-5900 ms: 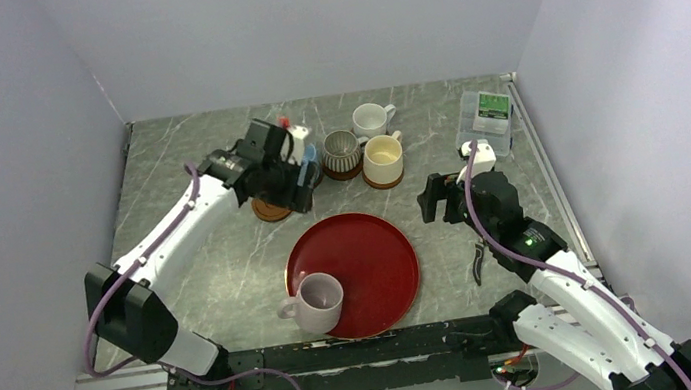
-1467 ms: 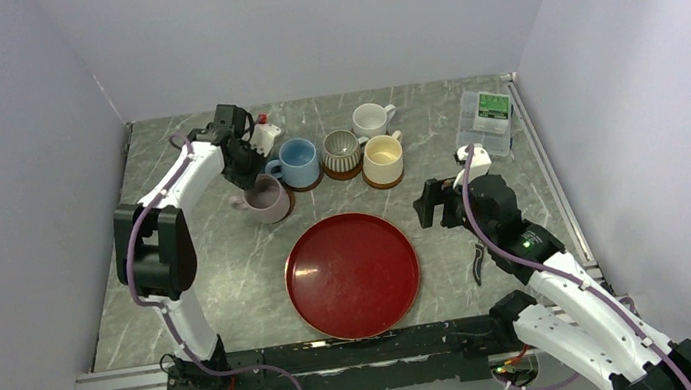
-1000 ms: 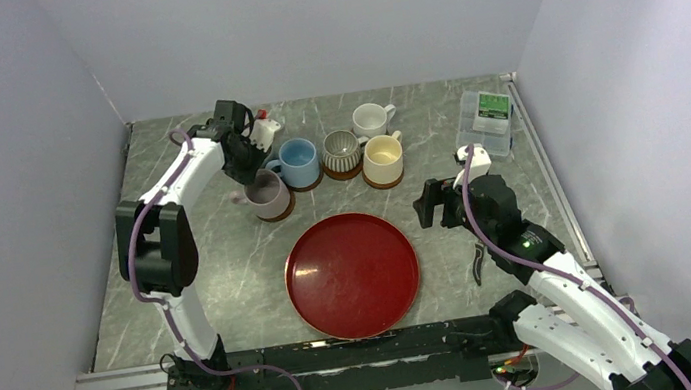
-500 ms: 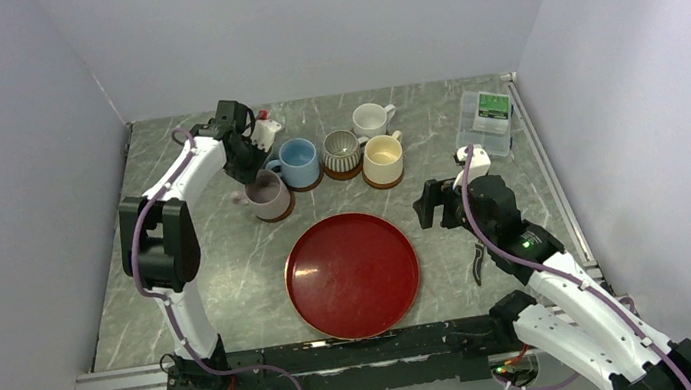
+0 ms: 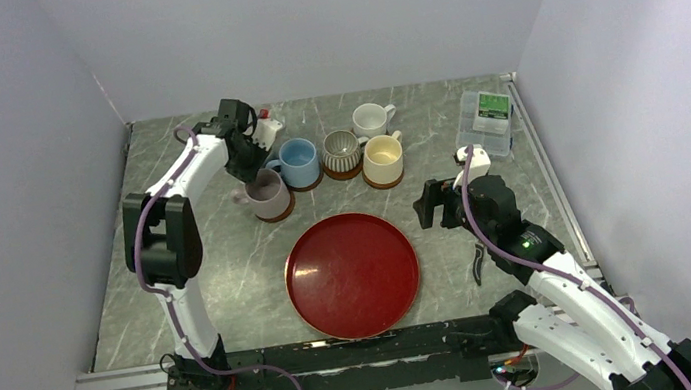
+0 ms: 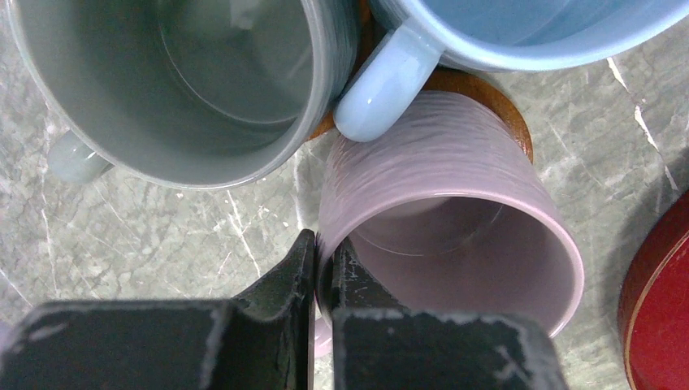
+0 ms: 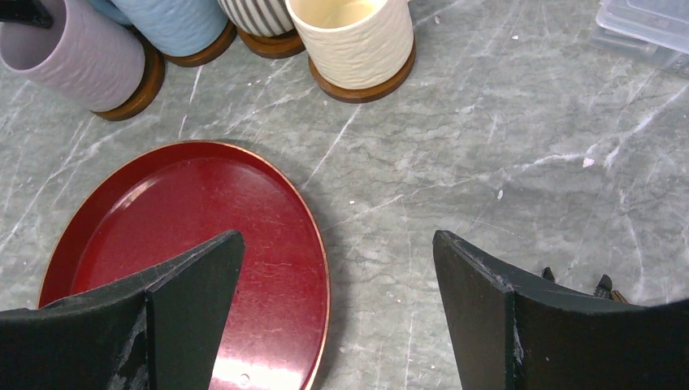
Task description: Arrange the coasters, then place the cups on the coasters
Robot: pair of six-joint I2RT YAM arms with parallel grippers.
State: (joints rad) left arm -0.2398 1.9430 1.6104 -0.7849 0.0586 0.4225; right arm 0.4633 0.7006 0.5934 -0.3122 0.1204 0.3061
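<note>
Right of the tray [image 5: 352,275], the right hand [image 5: 432,206] hangs wide and empty over the surface [image 5: 230,271]. Upper left in the top view, the left hand [image 6: 322,260] pinches the rim of the lilac cup [image 6: 439,187], upright on its coaster [image 6: 497,99] straight below. The blue cup [image 6: 520,32]'s handle touches it, so room is tight.

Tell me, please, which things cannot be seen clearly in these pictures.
- Grey-green mug: in the top view the left arm hides it; in the left wrist view the edge cuts it.
- Coaster under the white mug: top view, too small to tell.
- Label on the box: top view, too small to read.
- Dark object beside the right arm: too small to name.
</note>
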